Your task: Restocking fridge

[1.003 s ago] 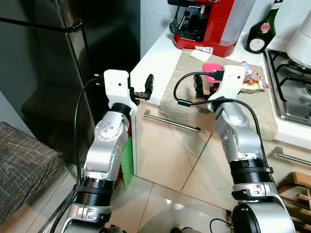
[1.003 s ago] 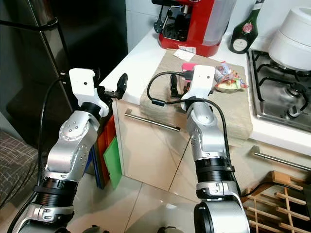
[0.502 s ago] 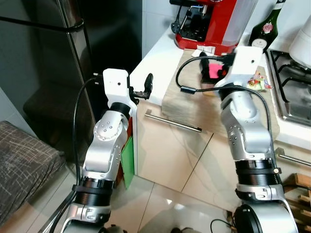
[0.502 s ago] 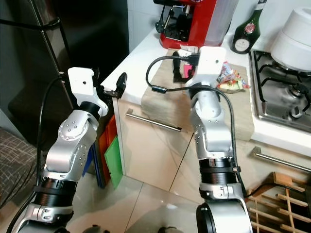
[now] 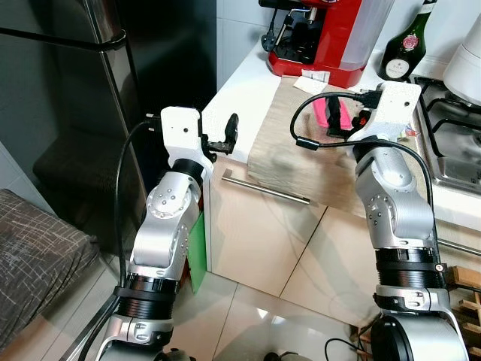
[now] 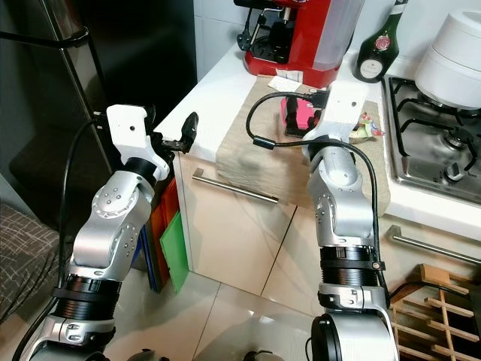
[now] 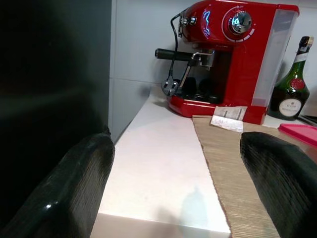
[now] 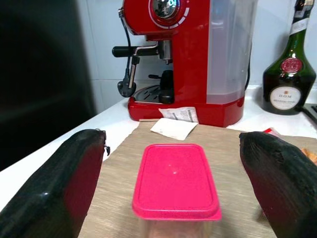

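Note:
A clear box with a pink lid [image 8: 176,181] stands on the beige mat [image 5: 301,158] on the white counter, in front of the red coffee machine [image 5: 331,37]. My right gripper [image 8: 173,139] is open just short of the box, one finger on each side and clear of it. Its white wrist [image 5: 394,101] hovers over the mat beside the box [image 5: 329,111]. The left gripper [image 5: 224,137] is open and holds nothing, level with the counter's near left corner. The dark fridge [image 5: 75,83] stands to my left with its door shut.
A green bottle [image 5: 402,49] and a white pot [image 6: 451,60] stand at the back right by the gas hob [image 5: 451,128]. Snack packets [image 6: 366,126] lie on the mat. Below are a drawer handle [image 5: 263,188], green folders [image 5: 197,252] and a grey cushion [image 5: 30,248].
My right arm has risen and swung to the right over the mat, so the pink box now shows to the left of its wrist. The left arm has not moved.

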